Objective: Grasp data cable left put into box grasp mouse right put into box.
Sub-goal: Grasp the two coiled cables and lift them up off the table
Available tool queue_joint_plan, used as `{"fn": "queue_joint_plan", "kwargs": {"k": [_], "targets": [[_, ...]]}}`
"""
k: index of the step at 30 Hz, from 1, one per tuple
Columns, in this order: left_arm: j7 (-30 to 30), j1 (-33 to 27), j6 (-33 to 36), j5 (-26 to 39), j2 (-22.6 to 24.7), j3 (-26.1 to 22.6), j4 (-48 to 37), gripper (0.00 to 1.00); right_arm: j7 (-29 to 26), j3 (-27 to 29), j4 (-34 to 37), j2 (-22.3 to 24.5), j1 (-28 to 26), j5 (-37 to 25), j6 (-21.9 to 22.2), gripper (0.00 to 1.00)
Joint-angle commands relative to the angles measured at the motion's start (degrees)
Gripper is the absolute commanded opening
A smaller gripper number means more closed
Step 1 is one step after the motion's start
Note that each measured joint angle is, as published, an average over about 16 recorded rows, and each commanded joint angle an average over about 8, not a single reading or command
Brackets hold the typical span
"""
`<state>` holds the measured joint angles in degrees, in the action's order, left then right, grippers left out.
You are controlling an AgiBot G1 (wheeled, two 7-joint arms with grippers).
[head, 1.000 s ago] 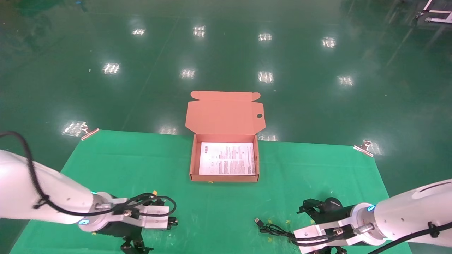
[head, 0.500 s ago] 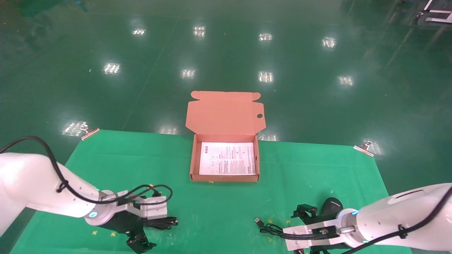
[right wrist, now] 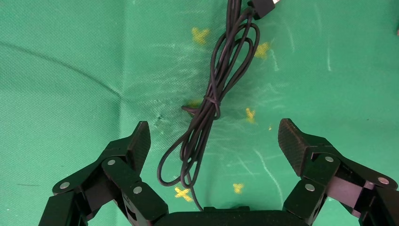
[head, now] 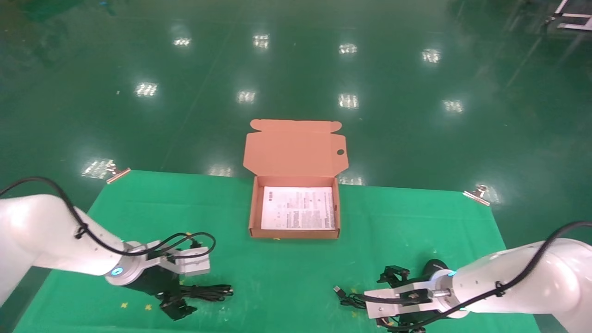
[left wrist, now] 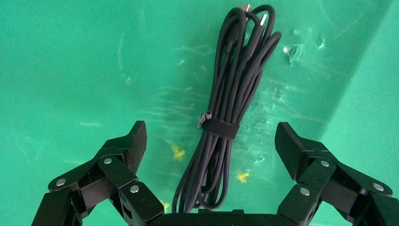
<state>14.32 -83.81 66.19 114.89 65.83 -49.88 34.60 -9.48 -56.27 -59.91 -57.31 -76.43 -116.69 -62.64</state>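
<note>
The data cable (head: pixel 209 292) lies as a strapped black bundle on the green table near the front left. In the left wrist view the data cable (left wrist: pixel 226 108) runs between the jaws of my open left gripper (left wrist: pixel 211 141), which hovers over its near end (head: pixel 178 301). The black mouse (head: pixel 434 267) rests at the front right, mostly hidden behind my right arm. Its thin cord (head: pixel 352 300) and USB plug (head: pixel 337 290) lie to the left of it. My right gripper (right wrist: pixel 214 141) is open over the looped cord (right wrist: pixel 207 113), low at the front edge (head: pixel 398 323). The box (head: pixel 252 212) stands open at the table's middle.
The box lid (head: pixel 294 148) hangs back over the far table edge, and a white printed sheet (head: pixel 298 208) lies in the box. Metal clips (head: pixel 115 173) (head: pixel 476 193) hold the green cloth at the far corners. Yellow marks (right wrist: pixel 183 192) dot the cloth.
Both arms have lowered. The left gripper has slid left and back, uncovering the data cable. The right gripper has come down over the mouse cord.
</note>
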Motion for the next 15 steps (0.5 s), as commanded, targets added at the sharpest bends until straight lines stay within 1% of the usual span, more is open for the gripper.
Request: {"fn": "queue_joint_plan", "kwargs": {"k": [1, 15], "targets": [[-0.79, -0.14, -0.62, 0.06, 0.27, 0.01, -1.42, 0.00, 0.30, -0.04, 1.22, -0.55, 0.01, -0.12, 0.56, 0.00], [-0.41, -0.09, -0.24, 0.06, 0.09, -0.04, -0.31, 0.00, 0.16, 0.02, 0.50, -0.19, -0.04, -0.01, 0.22, 0.00]]}}
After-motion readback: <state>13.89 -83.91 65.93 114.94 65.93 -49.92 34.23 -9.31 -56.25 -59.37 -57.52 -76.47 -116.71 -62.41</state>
